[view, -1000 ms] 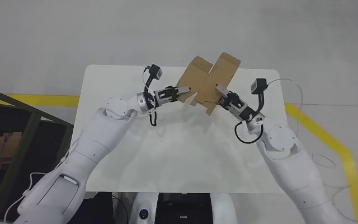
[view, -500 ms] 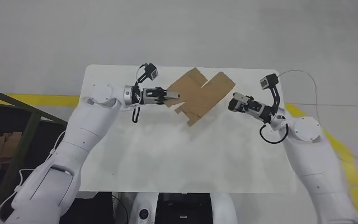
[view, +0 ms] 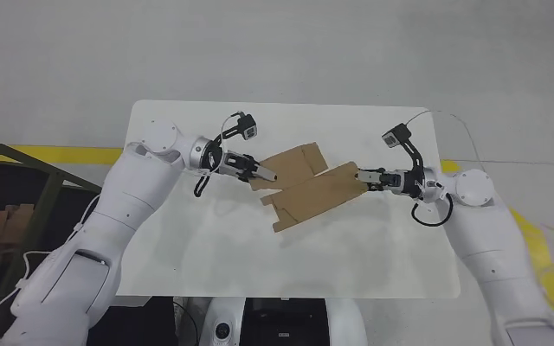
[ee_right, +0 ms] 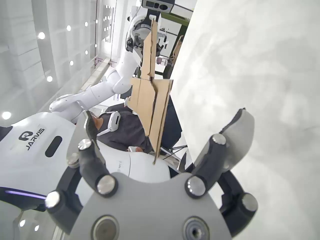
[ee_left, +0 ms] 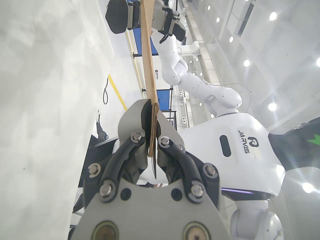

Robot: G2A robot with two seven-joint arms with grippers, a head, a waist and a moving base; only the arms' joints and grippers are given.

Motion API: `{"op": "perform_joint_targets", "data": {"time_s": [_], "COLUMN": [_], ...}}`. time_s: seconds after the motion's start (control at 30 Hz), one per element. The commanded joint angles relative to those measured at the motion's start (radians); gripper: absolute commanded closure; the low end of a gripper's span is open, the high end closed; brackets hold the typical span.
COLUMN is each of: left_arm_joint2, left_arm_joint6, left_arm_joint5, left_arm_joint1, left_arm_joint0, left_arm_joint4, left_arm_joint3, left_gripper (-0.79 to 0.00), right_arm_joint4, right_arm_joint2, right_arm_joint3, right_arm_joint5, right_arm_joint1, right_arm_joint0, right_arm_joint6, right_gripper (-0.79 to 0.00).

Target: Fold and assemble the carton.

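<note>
The carton (view: pixel 305 183) sits flat and unfolded at the centre of the top view, over the worktop (view: pixel 173 246). The left claw (view: pixel 262 176) is clenched on its frame-left edge; the right claw (view: pixel 367 178) gapes around its frame-right edge. This is likely a grasping step: that claw must close before folding.

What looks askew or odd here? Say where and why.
The carton is flat and skewed over the table. The left end effector clamps one end; the right end effector stands open around the other.
</note>
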Motion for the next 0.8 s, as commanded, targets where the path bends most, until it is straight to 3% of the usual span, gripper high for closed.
{"op": "perform_joint_targets", "data": {"time_s": [0.0,0.43,0.77], "left_arm_joint2": [0.023,0.091,0.136], "left_arm_joint6": [0.000,0.000,0.000], "left_arm_joint5": [-0.007,-0.037,-0.037], "left_arm_joint1": [0.009,0.036,0.053], "left_arm_joint0": [-0.004,-0.062,-0.074], "left_arm_joint4": [-0.006,-0.030,-0.058], "left_arm_joint3": [-0.010,0.001,-0.020], "left_gripper": [0.000,0.000,0.000], "right_arm_joint4": [-0.006,0.029,0.044], "right_arm_joint2": [-0.027,-0.118,-0.211], "right_arm_joint3": [-0.018,-0.040,-0.015], "right_arm_joint5": [0.015,0.024,0.024], "right_arm_joint1": [0.003,0.042,0.058], "right_arm_joint0": [0.014,0.040,0.091], "right_arm_joint6": [0.015,0.024,0.024], "right_gripper": [-0.785,-0.782,-0.459]}}
